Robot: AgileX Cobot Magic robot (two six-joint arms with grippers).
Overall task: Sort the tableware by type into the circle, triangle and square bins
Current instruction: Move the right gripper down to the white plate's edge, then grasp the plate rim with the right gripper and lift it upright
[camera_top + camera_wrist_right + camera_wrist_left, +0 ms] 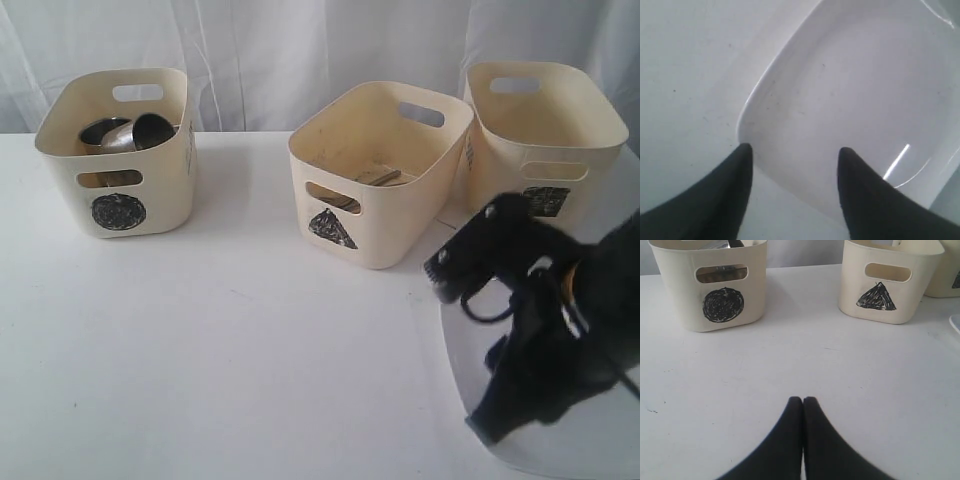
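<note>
One white bench (200, 350) | circle bin (120, 150) left, triangle bin (380, 175) middle, square bin (545, 135) right | large white square plate (850, 85) on bench before square bin | right hand (795, 149) apart over plate rim | left hand (803, 400) together above bench | steel mugs (135, 132) inside circle bin

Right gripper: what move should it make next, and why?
Probably come down a good way and close on the rim. The right gripper is open well above the edge of the white plate, and the plate lies flat on the table, not yet gripped.
</note>
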